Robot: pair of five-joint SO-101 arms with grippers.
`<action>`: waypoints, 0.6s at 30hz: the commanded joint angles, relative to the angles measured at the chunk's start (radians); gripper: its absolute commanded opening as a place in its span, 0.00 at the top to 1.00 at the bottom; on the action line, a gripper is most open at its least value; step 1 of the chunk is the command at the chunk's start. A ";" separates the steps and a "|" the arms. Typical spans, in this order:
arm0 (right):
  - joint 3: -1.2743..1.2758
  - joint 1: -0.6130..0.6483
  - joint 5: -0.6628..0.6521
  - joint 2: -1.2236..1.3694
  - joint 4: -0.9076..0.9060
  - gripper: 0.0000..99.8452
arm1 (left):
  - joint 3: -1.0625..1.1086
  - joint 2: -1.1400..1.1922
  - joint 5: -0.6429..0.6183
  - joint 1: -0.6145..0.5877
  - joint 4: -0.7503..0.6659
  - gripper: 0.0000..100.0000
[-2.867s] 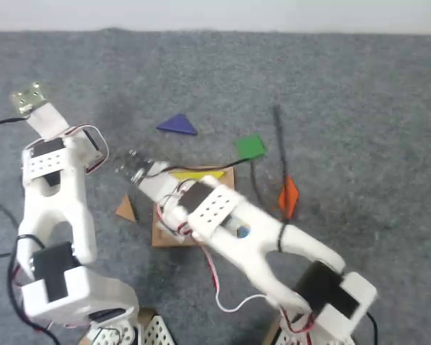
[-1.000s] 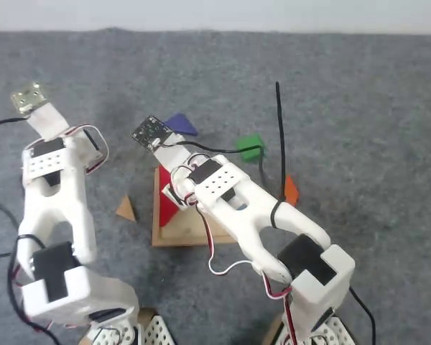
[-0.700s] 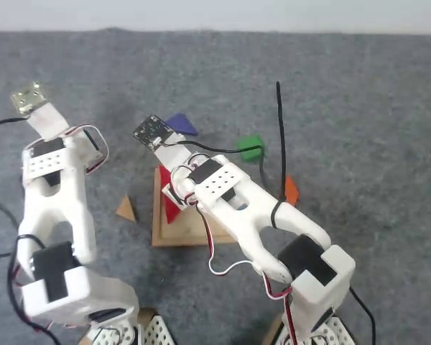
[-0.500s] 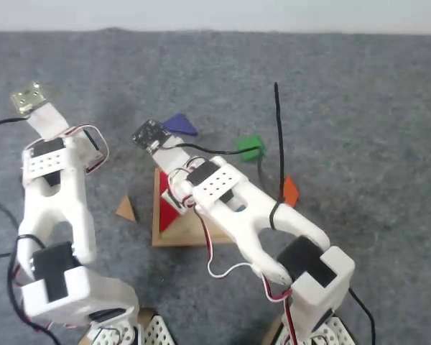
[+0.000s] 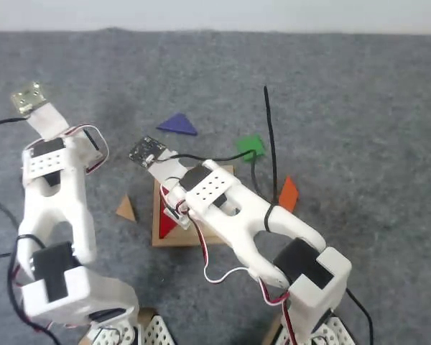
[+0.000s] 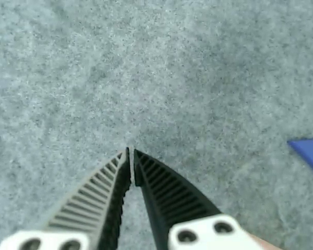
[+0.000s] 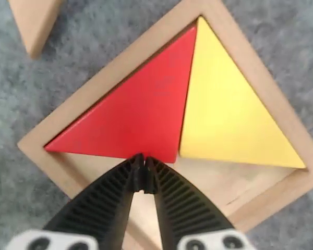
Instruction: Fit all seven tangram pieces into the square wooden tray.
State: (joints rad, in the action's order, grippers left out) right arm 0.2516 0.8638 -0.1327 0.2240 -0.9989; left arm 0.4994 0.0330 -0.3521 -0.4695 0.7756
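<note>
Two triangles [image 7: 146, 109] sit in one tray [image 7: 224, 179]; five pieces [image 5: 177, 124] outside.

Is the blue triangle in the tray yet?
No, the blue triangle lies on the grey carpet, apart from the tray.

No text, label, number or sign can be read in any view; the tangram pieces, the wooden tray and the arms bear no legible print.

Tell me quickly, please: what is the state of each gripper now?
Left gripper: closed, holding nothing.
Right gripper: closed, holding nothing, tips by the red triangle.
</note>
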 commanded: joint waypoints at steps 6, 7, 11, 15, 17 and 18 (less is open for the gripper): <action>-0.044 0.007 0.009 -0.213 -0.148 0.99 | -0.048 -0.008 -0.002 -0.002 -0.023 0.99; -0.023 0.013 0.009 -0.203 -0.125 0.99 | -0.048 -0.008 -0.002 -0.002 -0.021 0.99; 0.043 0.041 0.011 -0.079 0.044 0.99 | -0.048 -0.008 -0.002 -0.002 -0.020 0.99; -0.023 0.042 0.011 0.038 0.102 0.99 | -0.048 -0.008 -0.002 -0.002 -0.018 0.99; -0.074 0.042 0.011 0.071 0.099 0.99 | -0.048 -0.008 -0.002 -0.002 -0.018 0.99; -0.094 0.042 0.011 0.077 0.084 0.99 | -0.048 -0.008 -0.002 -0.002 -0.018 0.99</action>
State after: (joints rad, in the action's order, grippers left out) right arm 0.2394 0.8945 -0.1327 0.2854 -0.9237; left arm 0.4994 0.0330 -0.3521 -0.4695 0.7756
